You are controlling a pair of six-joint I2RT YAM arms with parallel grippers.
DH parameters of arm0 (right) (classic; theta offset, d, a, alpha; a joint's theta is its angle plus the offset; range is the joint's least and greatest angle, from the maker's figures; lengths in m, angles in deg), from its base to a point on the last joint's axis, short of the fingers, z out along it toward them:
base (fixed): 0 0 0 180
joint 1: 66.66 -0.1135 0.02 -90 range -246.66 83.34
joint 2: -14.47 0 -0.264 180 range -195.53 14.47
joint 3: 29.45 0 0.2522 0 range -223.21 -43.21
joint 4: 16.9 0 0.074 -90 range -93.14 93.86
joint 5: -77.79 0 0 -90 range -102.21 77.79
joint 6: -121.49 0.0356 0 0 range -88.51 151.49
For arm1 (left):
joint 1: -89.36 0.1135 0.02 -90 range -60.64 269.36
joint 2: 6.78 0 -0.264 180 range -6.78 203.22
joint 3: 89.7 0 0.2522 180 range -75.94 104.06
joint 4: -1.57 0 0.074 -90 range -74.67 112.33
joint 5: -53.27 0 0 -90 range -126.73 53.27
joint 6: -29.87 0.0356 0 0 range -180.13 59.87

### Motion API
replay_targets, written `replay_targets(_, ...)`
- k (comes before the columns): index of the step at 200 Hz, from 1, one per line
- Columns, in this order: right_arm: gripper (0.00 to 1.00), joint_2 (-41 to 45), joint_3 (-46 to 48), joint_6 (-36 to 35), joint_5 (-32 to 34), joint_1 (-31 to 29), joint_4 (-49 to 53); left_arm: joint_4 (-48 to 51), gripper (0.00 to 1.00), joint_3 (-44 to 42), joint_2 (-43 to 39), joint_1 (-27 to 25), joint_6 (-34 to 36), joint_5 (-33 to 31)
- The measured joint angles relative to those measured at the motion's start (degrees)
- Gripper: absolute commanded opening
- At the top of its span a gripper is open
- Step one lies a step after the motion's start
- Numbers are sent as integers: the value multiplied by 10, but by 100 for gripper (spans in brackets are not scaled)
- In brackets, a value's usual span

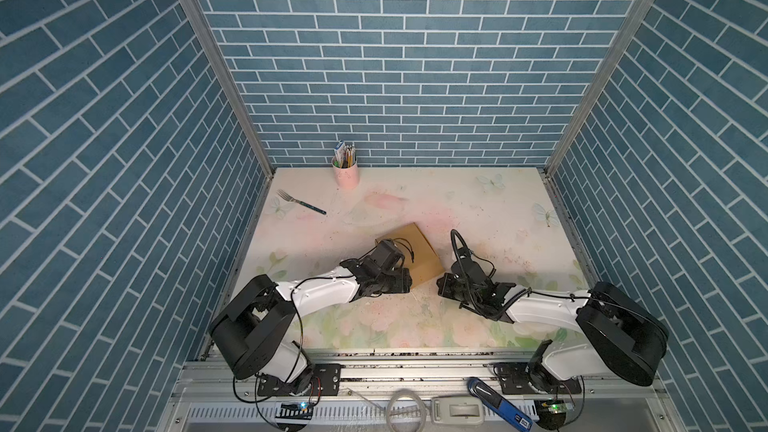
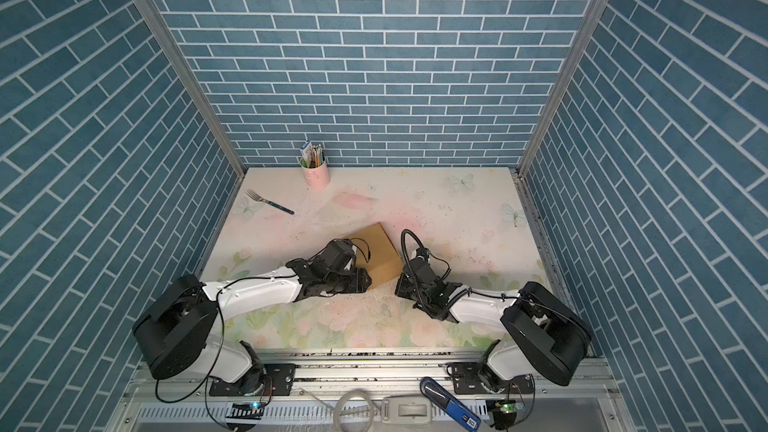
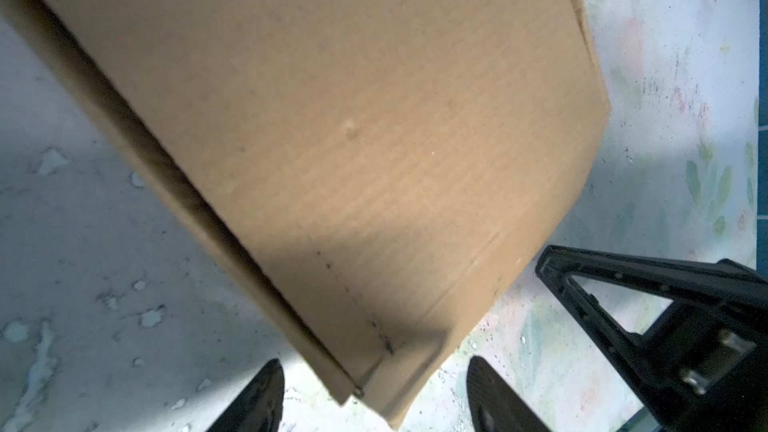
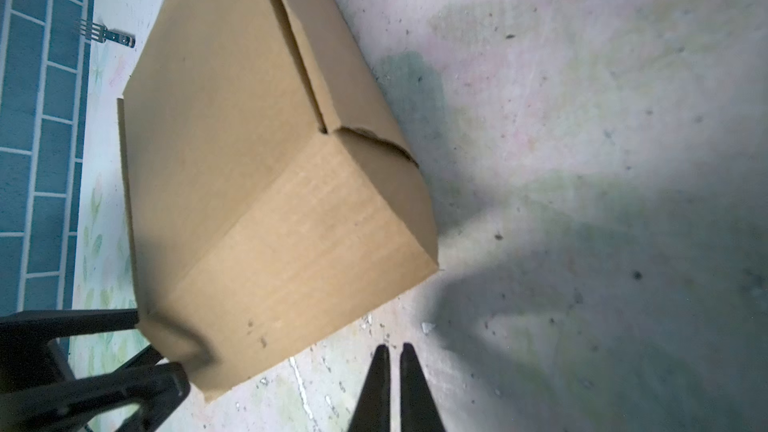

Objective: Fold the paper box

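the paper box (image 1: 415,253) is sitting folded up near the middle of the desk (image 1: 478,209), the left pincer (image 3: 374,363) is straddling its near corner with jaws spread, the right pincer (image 4: 395,351) is hanging just beside it, closed and empty.

We saw the paper box (image 1: 419,251) blocking the middle, a fork (image 1: 300,202) and pencil cup (image 1: 345,175) far left, bare table (image 1: 490,209) right.

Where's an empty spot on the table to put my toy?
Back right is bare, between the pink cup and the right wall. Crowded: the paper box, with the left end effector and right end effector at it.
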Motion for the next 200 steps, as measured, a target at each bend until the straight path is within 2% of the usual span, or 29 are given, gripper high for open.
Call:
replay_targets(42, 10, 0, -1, -1, 0, 0, 10, 24, 71, -7, -34, 0, 4, -7)
replay_targets(104, 10, 23, 18, -1, 0, 0, 26, 106, 73, -4, -143, 8, 30, -49)
replay_targets(158, 10, 40, 33, -2, 0, 0, 29, 155, 73, 75, -113, 83, 87, -56)
replay_targets(200, 10, 62, 50, -6, -7, 0, 27, 149, 73, 161, -24, 124, 131, -45)
